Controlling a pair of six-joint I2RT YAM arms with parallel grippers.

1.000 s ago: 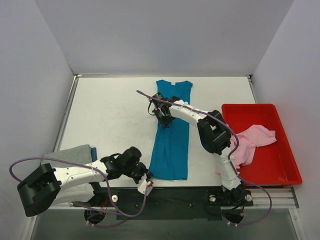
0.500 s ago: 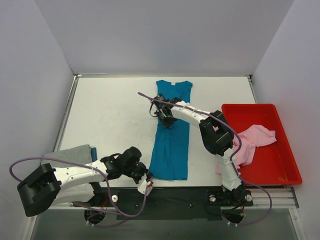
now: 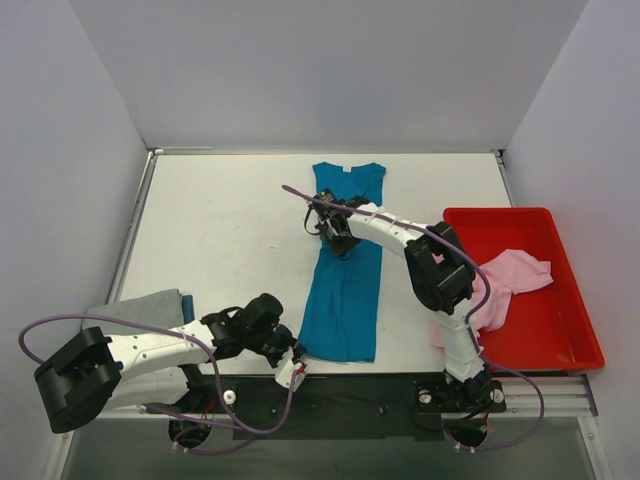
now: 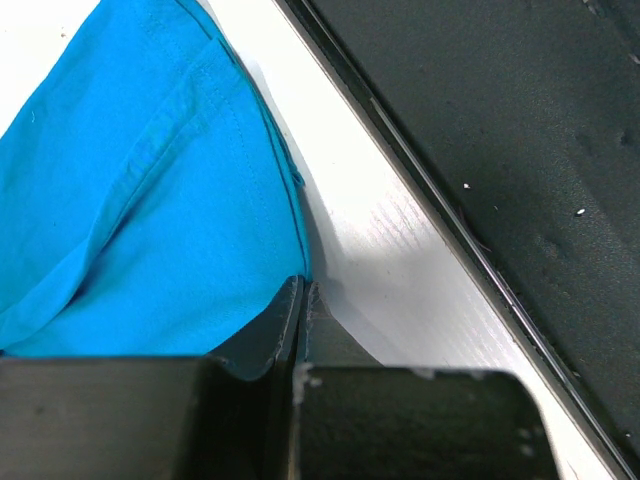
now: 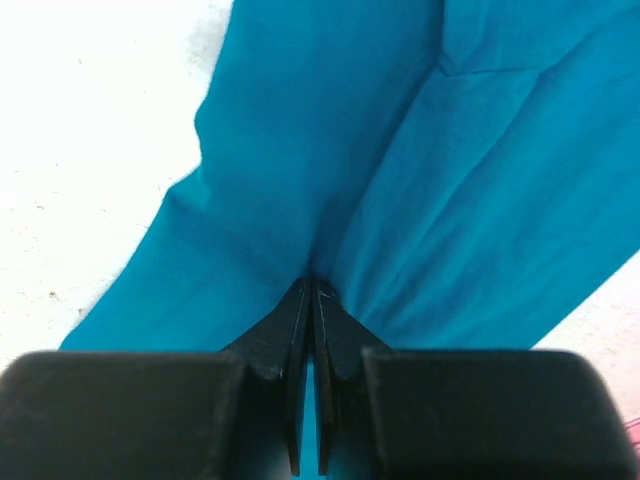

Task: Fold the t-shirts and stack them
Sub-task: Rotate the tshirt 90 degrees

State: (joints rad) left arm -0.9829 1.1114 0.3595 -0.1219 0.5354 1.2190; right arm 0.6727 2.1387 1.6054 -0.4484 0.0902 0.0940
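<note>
Far left, at the near edge of the white table [image 3: 220, 220], the light grey cloth t-shirt [image 3: 140, 308] lies folded flat, partly hidden under the left arm. That arm stretches low along the near edge, and the left gripper [image 3: 290, 355] sits at the near left corner of the teal-blue cloth t-shirt [image 3: 345, 290]. In the wrist view its jaws are pressed together, the hem corner [image 4: 285, 250] running right into the tips. It has that corner pinched!

Centre of the table: the teal shirt lies lengthwise as a long narrow shape, neck opening at the far end, hem nearest the arms.

Further up the shirt, on its left side, the right gripper [image 3: 335, 235] is down on the cloth. The fingers [image 5: 300, 330] are clamped tight on a gathered ridge of teal fabric, and creases fan away from the tips.

On the right, the pale pink cloth t-shirt [image 3: 505, 285] lies crumpled over the left wall of the red plastic tray [image 3: 560, 330], partly inside and partly spilling out behind the right arm.
</note>
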